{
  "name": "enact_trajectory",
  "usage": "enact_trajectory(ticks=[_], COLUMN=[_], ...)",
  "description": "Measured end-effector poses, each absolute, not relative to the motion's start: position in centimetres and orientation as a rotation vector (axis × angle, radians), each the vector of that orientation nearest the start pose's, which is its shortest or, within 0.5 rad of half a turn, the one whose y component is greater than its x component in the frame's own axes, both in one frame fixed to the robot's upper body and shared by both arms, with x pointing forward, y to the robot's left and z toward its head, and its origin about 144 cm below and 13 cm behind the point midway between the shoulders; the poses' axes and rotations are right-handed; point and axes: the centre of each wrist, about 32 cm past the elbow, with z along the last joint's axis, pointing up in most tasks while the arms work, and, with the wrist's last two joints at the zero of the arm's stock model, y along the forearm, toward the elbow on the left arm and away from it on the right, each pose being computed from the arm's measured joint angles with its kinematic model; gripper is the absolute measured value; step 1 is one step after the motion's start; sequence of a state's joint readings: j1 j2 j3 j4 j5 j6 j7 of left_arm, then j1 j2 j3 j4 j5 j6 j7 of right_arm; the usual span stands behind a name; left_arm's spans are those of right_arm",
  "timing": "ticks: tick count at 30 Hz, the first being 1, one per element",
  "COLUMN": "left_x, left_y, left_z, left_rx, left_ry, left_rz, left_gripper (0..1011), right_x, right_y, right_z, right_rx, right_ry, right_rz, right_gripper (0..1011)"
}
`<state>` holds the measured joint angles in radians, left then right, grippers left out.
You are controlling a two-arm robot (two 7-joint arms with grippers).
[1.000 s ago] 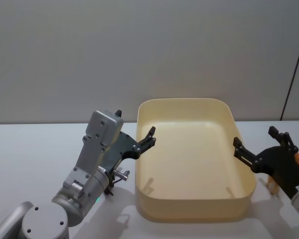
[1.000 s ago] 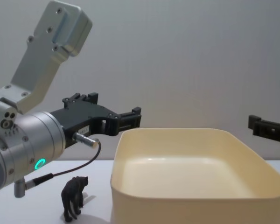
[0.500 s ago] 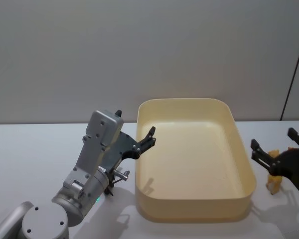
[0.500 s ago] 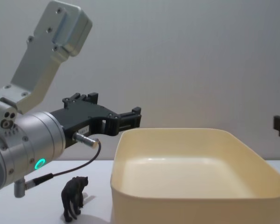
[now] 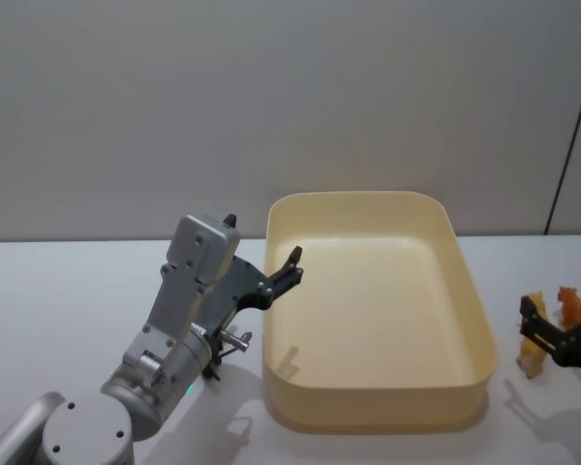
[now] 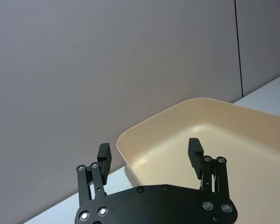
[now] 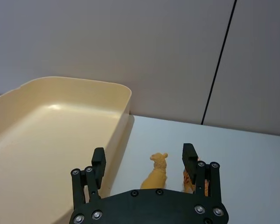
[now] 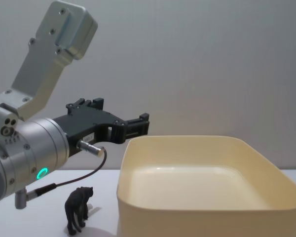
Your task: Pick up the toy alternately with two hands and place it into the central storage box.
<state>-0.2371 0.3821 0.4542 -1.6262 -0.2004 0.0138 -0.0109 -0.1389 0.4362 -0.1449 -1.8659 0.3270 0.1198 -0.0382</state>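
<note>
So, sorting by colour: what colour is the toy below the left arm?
The toy is black; chest view.

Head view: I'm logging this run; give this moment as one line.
left gripper open, at storage box left rim | right gripper open, by yellow toy right of box | black toy standing left of box

My left tool (image 5: 287,271) hangs raised over the left half of the bench (image 5: 58,291), jaws spread wide, on my bent silver left arm (image 8: 29,148) with its green ring (image 8: 41,173) lit. My right tool (image 7: 143,157) sits low near the bench's right edge, jaws likewise spread.
</note>
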Motion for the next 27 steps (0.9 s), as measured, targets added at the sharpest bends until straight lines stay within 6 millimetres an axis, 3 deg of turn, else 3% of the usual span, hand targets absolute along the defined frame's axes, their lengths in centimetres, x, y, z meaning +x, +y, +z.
enact_trajectory(ticks=[27], left_x=[49.2], left_y=[19.8], left_z=[120.4], left_rx=[0.061], left_ry=[-0.268], left_rz=[1.124], left_gripper=[1002], right_x=[44.5], right_y=[-26.3], right_z=[116.5], right_rx=[-0.216], right_ry=[0.111], right_rz=[-1.408], right_gripper=[1001])
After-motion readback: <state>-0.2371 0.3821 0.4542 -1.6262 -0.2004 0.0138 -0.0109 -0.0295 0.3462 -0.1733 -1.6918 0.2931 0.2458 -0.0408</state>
